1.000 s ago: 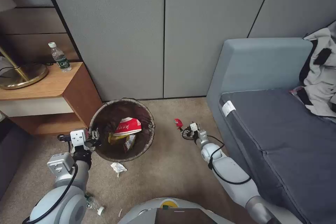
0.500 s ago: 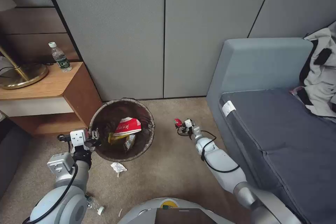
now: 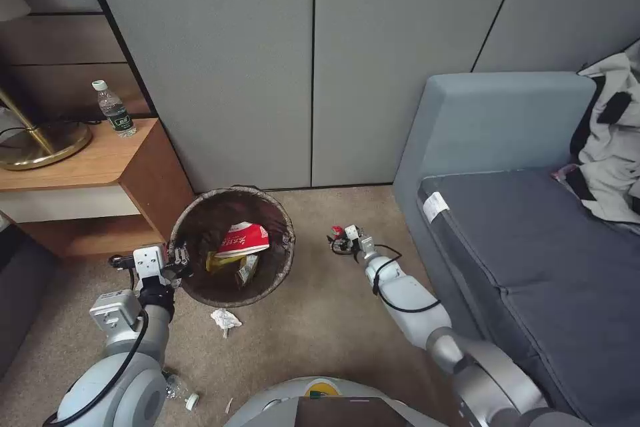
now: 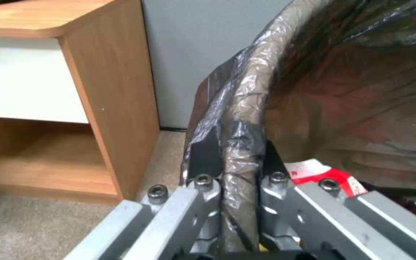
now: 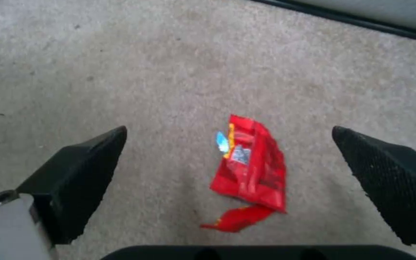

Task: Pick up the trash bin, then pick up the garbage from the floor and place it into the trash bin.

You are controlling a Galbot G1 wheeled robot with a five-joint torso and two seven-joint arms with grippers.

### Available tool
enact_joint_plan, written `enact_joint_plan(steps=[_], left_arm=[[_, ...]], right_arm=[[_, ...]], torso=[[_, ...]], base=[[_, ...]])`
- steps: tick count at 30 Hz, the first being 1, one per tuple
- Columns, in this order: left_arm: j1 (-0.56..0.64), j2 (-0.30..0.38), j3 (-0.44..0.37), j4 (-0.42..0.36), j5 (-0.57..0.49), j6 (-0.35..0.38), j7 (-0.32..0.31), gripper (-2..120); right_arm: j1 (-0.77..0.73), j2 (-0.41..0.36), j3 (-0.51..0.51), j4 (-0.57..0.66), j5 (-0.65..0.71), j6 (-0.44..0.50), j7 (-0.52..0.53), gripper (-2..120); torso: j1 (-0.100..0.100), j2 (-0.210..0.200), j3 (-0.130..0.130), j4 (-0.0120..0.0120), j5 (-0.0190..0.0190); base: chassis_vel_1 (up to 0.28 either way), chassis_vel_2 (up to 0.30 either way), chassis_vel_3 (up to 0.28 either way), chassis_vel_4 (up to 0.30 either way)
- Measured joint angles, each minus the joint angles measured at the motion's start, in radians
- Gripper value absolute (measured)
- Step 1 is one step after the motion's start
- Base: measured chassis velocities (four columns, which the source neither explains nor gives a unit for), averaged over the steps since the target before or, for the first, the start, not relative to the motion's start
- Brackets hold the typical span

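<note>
Trash bin point(image 3: 232, 247) — on carpet beside the wooden cabinet point(image 3: 100, 173), wrappers inside. Left gripper point(image 4: 237, 169) clamped on its near-left, bag-lined rim. Red wrapper point(image 5: 249, 171) — flat on the carpet, right of the bin, near the sofa point(image 3: 520, 213). Right gripper point(image 3: 341, 240) above it, fingers point(image 5: 83, 173) spread wide, wrapper between them. Crumpled tissue point(image 3: 225, 320) — near side of bin.

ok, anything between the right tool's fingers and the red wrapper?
No. In the right wrist view the red wrapper lies on bare carpet, centred under the open right tool, untouched.
</note>
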Motion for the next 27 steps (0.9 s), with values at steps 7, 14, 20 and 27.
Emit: enact_joint_plan(steps=[7, 14, 20, 27], left_arm=[[-0.004, -0.003, 0.000, 0.000, 0.001, -0.001, 0.000, 3], [-0.006, -0.005, 0.006, 0.000, 0.004, -0.003, 0.002, 3], [-0.006, -0.004, 0.007, 0.000, 0.005, -0.004, 0.003, 3], [-0.006, -0.007, 0.011, 0.000, 0.008, -0.005, 0.004, 3]], right_arm=[[0.046, 0.039, 0.005, -0.108, -0.013, 0.012, -0.016, 100], [0.064, 0.052, 0.004, -0.142, -0.011, -0.010, -0.016, 100], [0.071, 0.056, 0.004, -0.157, -0.001, -0.038, -0.015, 100], [0.076, 0.060, 0.002, -0.163, 0.033, -0.064, -0.015, 100]], torso=[[0.000, 0.000, 0.000, 0.0000, -0.0001], [0.000, 0.000, 0.000, -0.0001, -0.0001], [0.000, 0.000, 0.000, -0.0001, 0.0000], [0.000, 0.000, 0.000, 0.0000, 0.0000]], base=[[0.000, 0.000, 0.000, 0.000], [0.000, 0.000, 0.000, 0.000], [0.000, 0.000, 0.000, 0.000], [0.000, 0.000, 0.000, 0.000]])
